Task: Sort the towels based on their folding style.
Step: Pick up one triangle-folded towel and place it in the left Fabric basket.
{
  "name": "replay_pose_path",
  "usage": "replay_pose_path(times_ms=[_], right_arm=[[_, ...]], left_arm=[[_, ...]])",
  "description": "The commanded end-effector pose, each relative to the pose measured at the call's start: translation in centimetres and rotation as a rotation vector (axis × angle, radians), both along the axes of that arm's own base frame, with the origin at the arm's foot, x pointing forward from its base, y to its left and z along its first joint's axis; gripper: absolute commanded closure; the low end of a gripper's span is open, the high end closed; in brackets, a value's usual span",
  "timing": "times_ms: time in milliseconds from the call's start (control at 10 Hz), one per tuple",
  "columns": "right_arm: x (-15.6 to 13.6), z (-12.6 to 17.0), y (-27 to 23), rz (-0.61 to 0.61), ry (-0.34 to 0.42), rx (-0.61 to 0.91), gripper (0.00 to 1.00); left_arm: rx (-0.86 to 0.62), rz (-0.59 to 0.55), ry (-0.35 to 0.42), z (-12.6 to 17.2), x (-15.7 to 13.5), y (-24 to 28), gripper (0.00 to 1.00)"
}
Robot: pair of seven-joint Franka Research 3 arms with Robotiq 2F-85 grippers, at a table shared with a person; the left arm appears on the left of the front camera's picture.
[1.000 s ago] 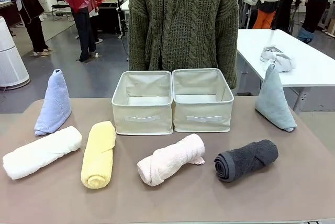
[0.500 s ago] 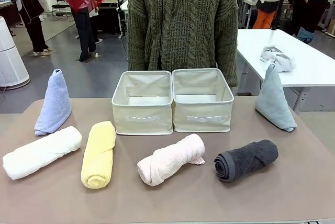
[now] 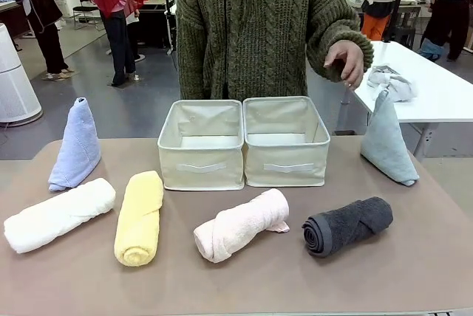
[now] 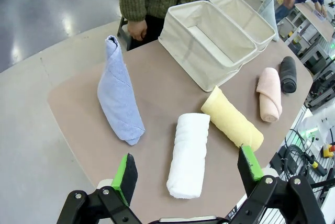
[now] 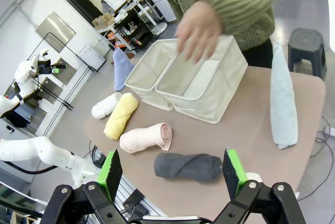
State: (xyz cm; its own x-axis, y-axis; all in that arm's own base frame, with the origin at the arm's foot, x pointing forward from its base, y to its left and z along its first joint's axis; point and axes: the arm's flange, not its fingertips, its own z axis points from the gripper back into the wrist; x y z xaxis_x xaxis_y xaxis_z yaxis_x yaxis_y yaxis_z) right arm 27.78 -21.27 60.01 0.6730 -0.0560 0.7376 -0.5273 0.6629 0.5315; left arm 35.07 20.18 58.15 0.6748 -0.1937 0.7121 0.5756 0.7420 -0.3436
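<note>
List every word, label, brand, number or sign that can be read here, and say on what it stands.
No text can be read.
Left cream fabric box, right cream fabric box: blank strips.
White terry roll, yellow terry roll, pink terry roll, dark grey terry roll, periwinkle-blue terry cone, pale grey-teal terry cone: no writing.
Farther off: too blurred.

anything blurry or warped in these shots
Right wrist view: the person's hand is motion-blurred, and the wide lens stretches the pale cone towel. Left wrist view: sharp, faint glare on the floor. Front view: evenly lit, soft shadow under the yellow towel.
</note>
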Motion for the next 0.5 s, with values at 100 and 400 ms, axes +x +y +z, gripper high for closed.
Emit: replay_pose_path(times_ms=[100, 400], right_arm=[[0.14, 0.02, -0.04, -0.005, -0.005, -0.003, 0.00], [0.14, 0.02, -0.04, -0.005, -0.005, -0.003, 0.00]], left_arm=[[-0.008, 0.007, -0.014, -0.04, 0.05, 0.18, 0.00], [-0.008, 0.007, -0.014, -0.04, 0.05, 0.18, 0.00]])
